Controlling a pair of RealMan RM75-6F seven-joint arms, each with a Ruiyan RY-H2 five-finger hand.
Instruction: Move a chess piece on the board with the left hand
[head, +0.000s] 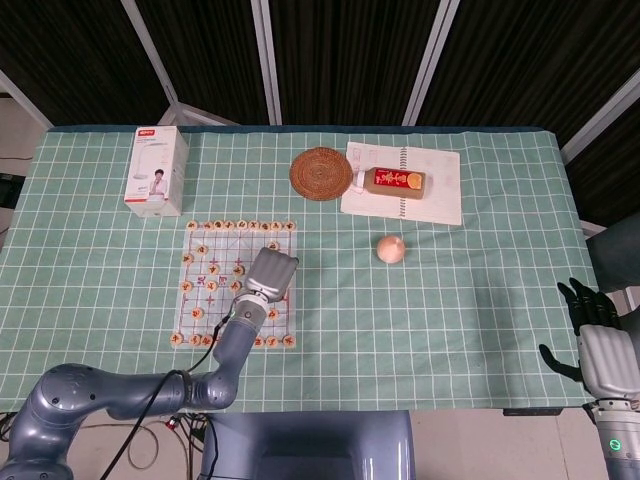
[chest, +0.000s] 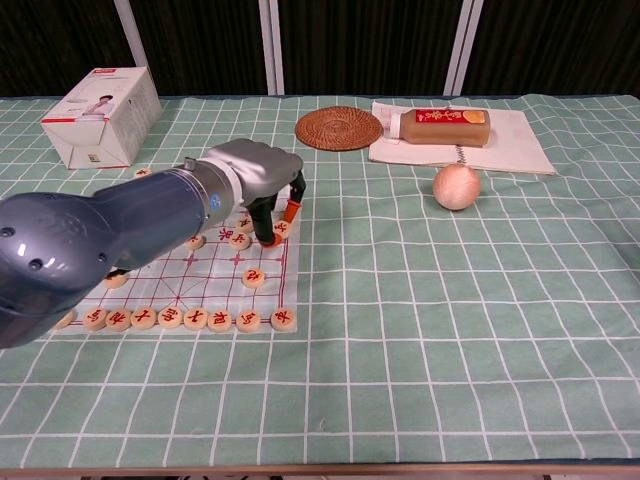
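Left hand (chest: 262, 180) hangs over the right half of the chess board (chest: 170, 290), fingers pointing down, tips set around a chess piece (chest: 281, 229) near the board's right edge. Whether the tips pinch the piece or only touch it — cannot tell. The piece lies directly beneath the hand, so the next move turns on a plain vertical relation: lift or press, no reach needed. A second piece (chest: 254, 277) sits just nearer the board's near edge, apart from the fingers. Right hand (head: 590, 335) rests well off at the table's right near corner, fingers spread, empty.

Chest view shows the fingertips (chest: 292, 209) and the piece under them; head view hides both beneath the back of the hand, but shows the board's full outline.
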